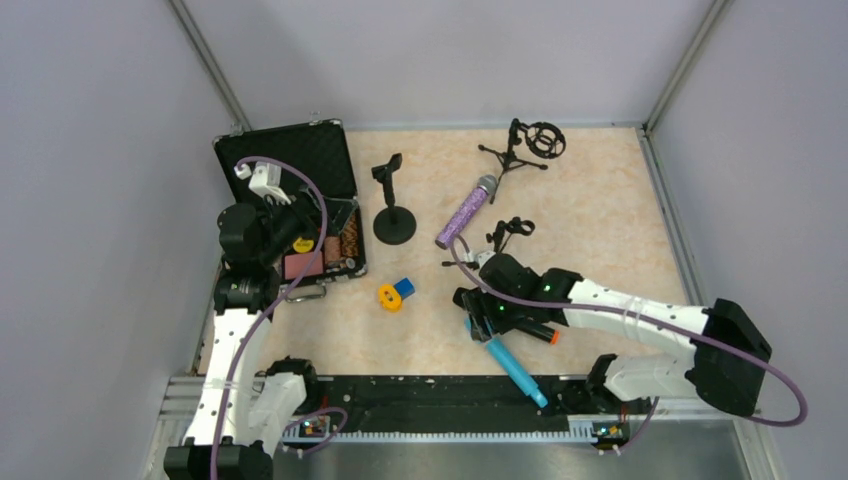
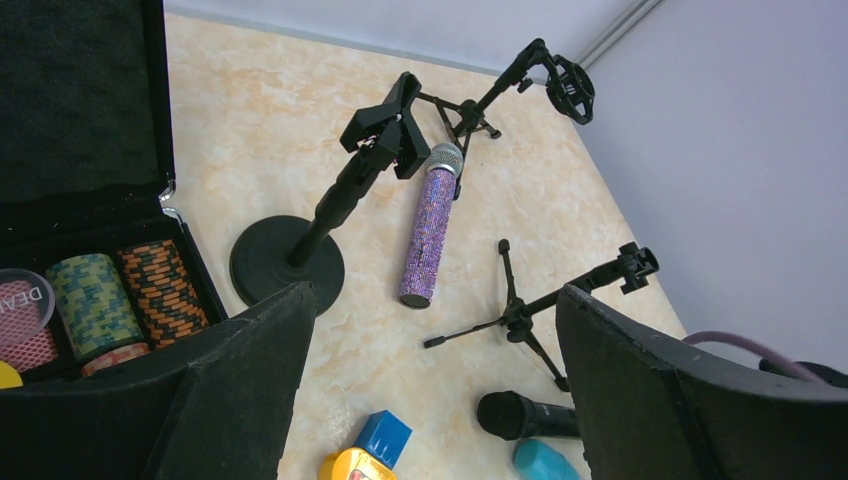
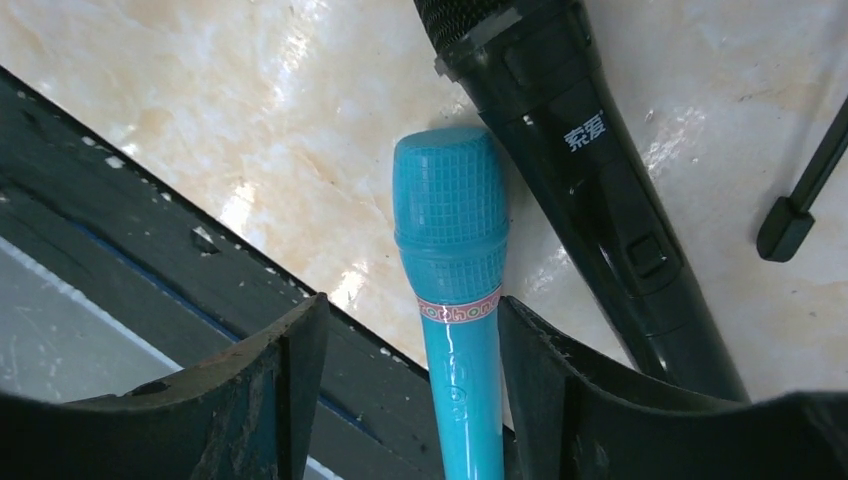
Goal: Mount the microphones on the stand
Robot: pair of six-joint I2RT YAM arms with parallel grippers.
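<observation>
your right fingers point(image 1: 484, 325) stand apart around the light-blue microphone point(image 3: 450, 220) on the tabletop point(image 3: 250, 100): neither finger touches it yet. the black microphone point(image 3: 590, 200) lies just beside it. your left fingers point(image 2: 240, 370) are wide apart and hold nothing.

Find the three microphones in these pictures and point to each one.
light-blue microphone point(image 3: 455, 305), right wrist view, on the pink band below its head.
purple microphone point(image 2: 428, 230), left wrist view, on the middle of its glittery handle.
black microphone point(image 3: 590, 180), right wrist view, on the handle below the printed logo.
</observation>
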